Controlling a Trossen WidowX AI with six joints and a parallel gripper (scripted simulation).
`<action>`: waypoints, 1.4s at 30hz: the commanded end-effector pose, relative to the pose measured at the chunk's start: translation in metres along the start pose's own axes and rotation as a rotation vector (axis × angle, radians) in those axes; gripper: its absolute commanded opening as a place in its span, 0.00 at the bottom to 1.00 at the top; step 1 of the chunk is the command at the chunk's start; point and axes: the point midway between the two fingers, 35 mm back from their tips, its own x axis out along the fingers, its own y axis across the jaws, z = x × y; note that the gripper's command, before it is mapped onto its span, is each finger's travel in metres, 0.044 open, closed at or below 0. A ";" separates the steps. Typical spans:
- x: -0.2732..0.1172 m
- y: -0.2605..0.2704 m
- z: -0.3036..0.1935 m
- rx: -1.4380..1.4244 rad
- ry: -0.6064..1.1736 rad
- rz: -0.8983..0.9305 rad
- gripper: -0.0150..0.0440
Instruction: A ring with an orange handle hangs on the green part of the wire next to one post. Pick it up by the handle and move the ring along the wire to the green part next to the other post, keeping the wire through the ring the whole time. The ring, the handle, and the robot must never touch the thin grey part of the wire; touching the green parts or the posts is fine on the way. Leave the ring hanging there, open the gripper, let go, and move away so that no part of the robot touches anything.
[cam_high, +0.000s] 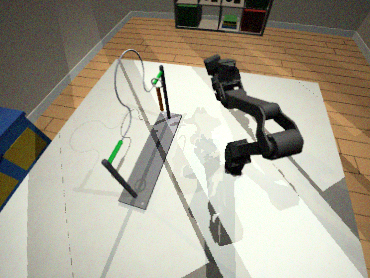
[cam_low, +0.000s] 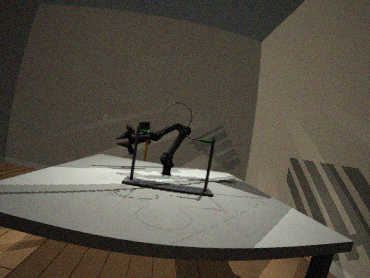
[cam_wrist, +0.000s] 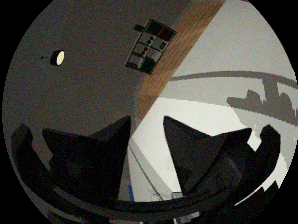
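The ring's orange handle (cam_high: 160, 98) (cam_low: 146, 150) hangs straight down beside the far post (cam_high: 165, 95), under the green wire part (cam_high: 157, 78) (cam_low: 145, 131) there. The thin grey wire (cam_high: 121, 70) loops up and runs to the other green part (cam_high: 116, 150) (cam_low: 204, 141) at the near post (cam_high: 120, 178). My gripper (cam_high: 220, 62) (cam_low: 127, 139) (cam_wrist: 147, 120) hovers well to the right of the far post, apart from the handle. Its fingers stand partly open with nothing between them.
The posts stand on a grey base plate (cam_high: 150, 160) (cam_low: 170, 187) on the white table. A blue crate (cam_high: 12, 150) sits at the left edge. A shelf (cam_high: 222, 15) (cam_wrist: 150, 45) stands against the back wall.
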 end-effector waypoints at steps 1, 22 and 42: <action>0.003 -0.030 -0.054 -0.386 0.279 0.144 0.53; -0.104 -0.091 -0.159 -1.275 0.616 1.064 0.53; -0.106 -0.072 -0.171 -1.290 0.591 1.115 0.53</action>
